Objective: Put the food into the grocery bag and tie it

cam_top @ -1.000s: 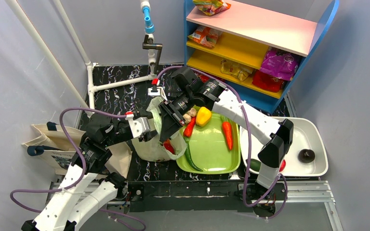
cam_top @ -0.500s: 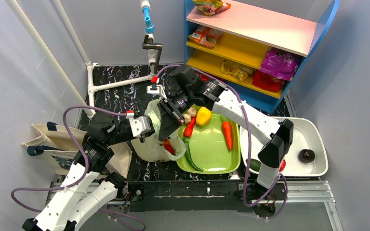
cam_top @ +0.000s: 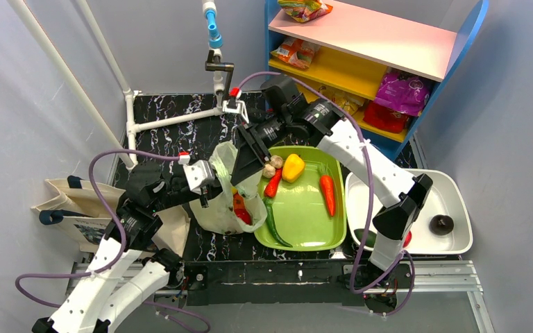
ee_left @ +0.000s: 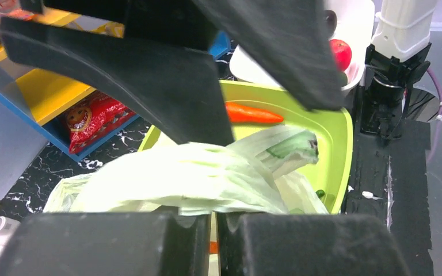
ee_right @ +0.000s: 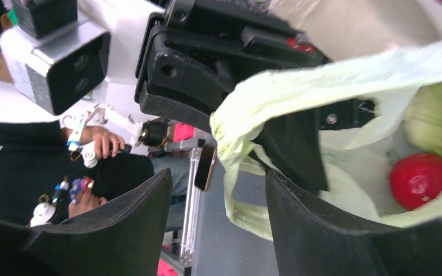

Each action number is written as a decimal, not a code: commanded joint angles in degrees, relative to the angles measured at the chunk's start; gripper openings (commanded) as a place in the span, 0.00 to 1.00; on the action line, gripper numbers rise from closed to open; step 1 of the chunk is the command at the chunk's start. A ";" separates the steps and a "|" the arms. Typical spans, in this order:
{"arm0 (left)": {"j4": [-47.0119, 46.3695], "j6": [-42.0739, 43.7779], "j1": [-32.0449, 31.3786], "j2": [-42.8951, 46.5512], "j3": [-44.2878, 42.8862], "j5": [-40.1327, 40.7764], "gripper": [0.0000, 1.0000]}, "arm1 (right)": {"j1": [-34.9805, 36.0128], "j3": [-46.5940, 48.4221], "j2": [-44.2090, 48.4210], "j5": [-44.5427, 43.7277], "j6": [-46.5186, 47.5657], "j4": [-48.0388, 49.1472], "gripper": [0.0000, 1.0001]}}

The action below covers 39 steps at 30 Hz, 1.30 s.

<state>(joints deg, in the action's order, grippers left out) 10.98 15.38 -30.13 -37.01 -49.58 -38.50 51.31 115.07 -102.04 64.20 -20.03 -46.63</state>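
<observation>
Left gripper [cam_top: 212, 189] is pinched shut on the left rim of the thin pale-green plastic carrier bag [cam_top: 223, 211], sitting just left of the lime-green plastic tray [cam_top: 305, 222], and right gripper [cam_top: 244, 161] hangs open just beside the left one, astride the loose end of the pinched plastic.

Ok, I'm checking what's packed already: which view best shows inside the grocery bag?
Right wrist: it looks into the grocery bag, showing a round red fruit and a cabbage. Top external shows only a red-orange glimpse at the mouth; left wrist shows just crumpled plastic outside.
</observation>
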 commanded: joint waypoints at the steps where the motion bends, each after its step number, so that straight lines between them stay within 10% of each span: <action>1: 0.43 -3.37 -0.46 1.83 -2.10 -0.14 0.00 | -1.58 4.26 2.15 -6.29 -0.92 1.49 0.68; 21: 0.79 -7.36 -0.46 1.65 -2.56 1.71 0.00 | -7.27 -17.19 13.01 -12.00 -5.81 16.81 0.35; 32: 1.87 -9.19 -0.46 0.19 -3.76 5.42 0.00 | -3.37 -30.44 19.82 -15.98 -5.49 31.78 0.34; 39: 2.55 -8.27 -0.46 -1.40 -4.66 8.12 0.00 | -3.38 -28.08 21.83 -25.78 -1.23 26.93 0.55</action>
<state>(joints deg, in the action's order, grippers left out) 12.71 6.85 -30.30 -37.74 -51.79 -32.34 48.01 84.38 -82.67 45.36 -24.69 -19.66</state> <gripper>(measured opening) 0.010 0.516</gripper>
